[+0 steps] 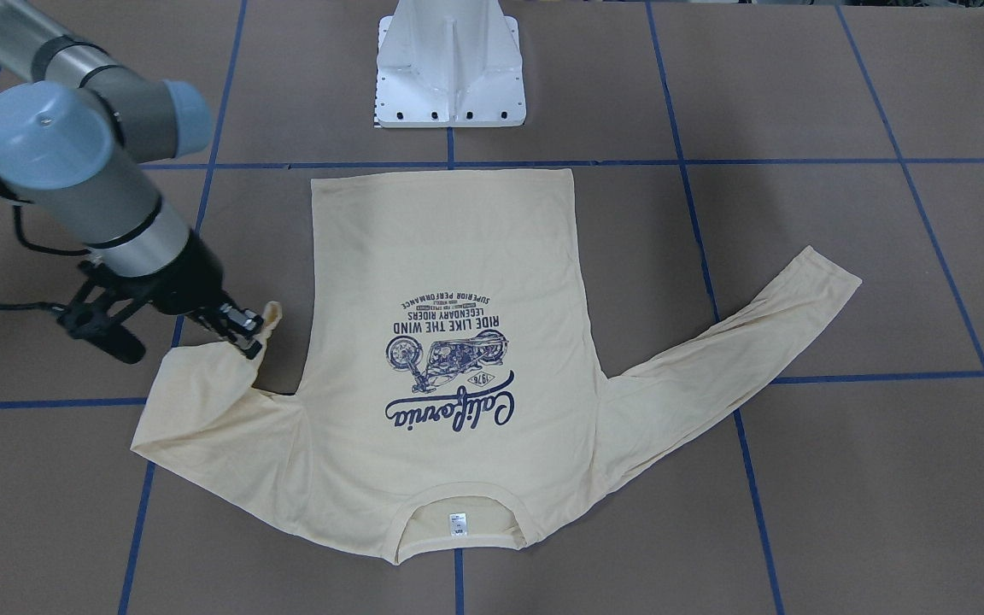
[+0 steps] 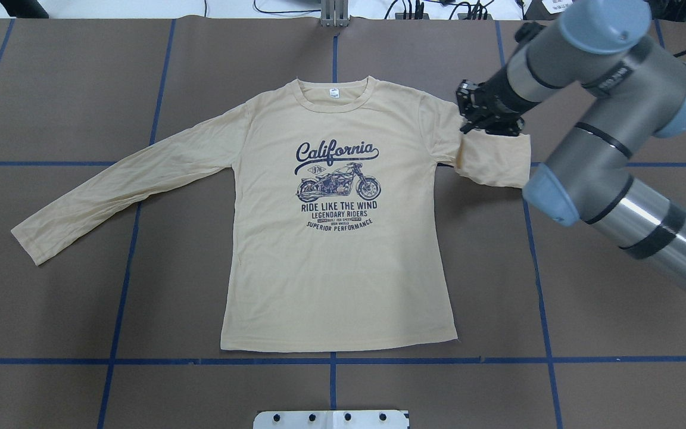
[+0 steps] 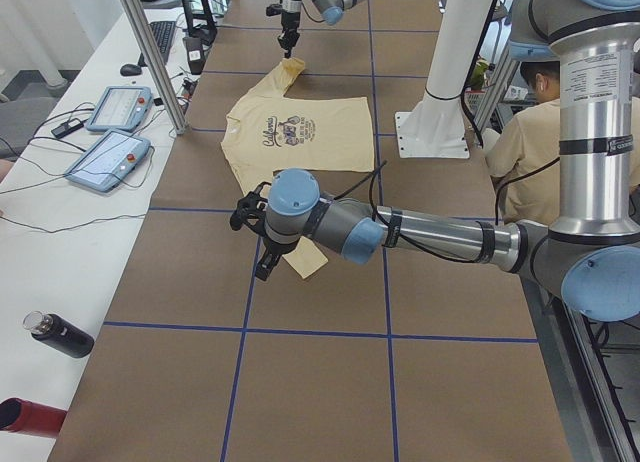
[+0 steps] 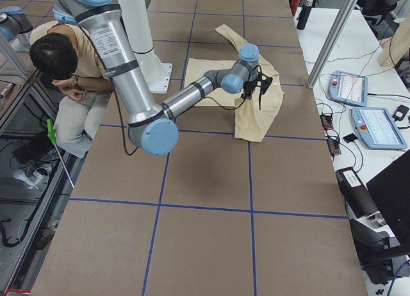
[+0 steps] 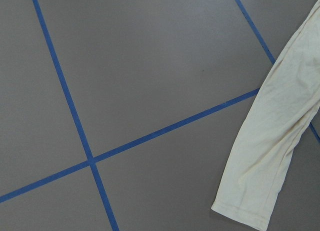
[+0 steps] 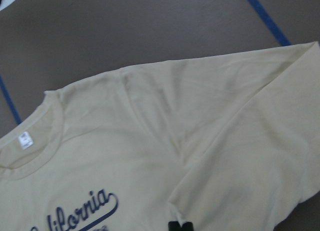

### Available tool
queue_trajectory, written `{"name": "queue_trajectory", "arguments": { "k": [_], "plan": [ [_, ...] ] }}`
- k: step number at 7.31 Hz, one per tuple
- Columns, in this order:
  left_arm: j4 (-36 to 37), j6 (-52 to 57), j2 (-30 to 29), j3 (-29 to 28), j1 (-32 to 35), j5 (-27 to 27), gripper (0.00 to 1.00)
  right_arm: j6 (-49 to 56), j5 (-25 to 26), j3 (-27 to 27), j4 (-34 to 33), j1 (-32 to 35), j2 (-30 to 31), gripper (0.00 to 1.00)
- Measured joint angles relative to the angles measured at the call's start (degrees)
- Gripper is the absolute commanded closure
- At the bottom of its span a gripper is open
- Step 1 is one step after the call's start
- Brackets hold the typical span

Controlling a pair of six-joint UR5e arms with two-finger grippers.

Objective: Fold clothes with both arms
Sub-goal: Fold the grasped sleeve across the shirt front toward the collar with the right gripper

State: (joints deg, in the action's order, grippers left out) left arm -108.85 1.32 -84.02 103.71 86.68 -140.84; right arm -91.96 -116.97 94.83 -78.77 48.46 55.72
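The cream-yellow long-sleeved T-shirt (image 2: 337, 268) lies flat, print up, collar away from the robot base; it also shows in the front view (image 1: 449, 256). My right gripper (image 2: 486, 122) is shut on the cuff of the sleeve on its side (image 1: 270, 318) and holds it lifted, so that sleeve is folded back towards the shoulder. The other sleeve (image 2: 111, 190) lies stretched out flat. My left gripper (image 3: 262, 257) hovers over bare table beyond that sleeve's cuff (image 5: 250, 211). The left gripper is open.
The white pedestal base (image 1: 449, 68) stands at the robot's side of the shirt. Blue tape lines (image 2: 122, 298) cross the brown table. Two teach pendants (image 3: 110, 132) and a bottle (image 3: 60, 334) lie on a side bench. A person (image 4: 57, 72) sits beside the table.
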Motion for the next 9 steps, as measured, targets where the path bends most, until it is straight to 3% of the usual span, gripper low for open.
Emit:
{"name": "queue_trajectory", "arguments": {
  "k": [2,4,6,9],
  "plan": [
    [0.1,0.0,0.0,-0.2,-0.2,0.0,0.0,-5.3,9.9,-5.6,-4.4,-5.9,-12.3,1.0],
    [0.1,0.0,0.0,-0.4,-0.6,0.0,0.0,-10.2,17.7,-21.6,1.0,-11.0,-26.0,1.0],
    [0.1,0.0,0.0,-0.6,-0.8,0.0,0.0,-13.4,23.3,-30.2,8.8,-14.9,-30.7,1.0],
    [0.2,0.0,0.1,-0.8,-1.0,-0.1,0.0,-16.3,27.3,-43.4,18.4,-16.8,-37.3,1.0]
  ]
}}
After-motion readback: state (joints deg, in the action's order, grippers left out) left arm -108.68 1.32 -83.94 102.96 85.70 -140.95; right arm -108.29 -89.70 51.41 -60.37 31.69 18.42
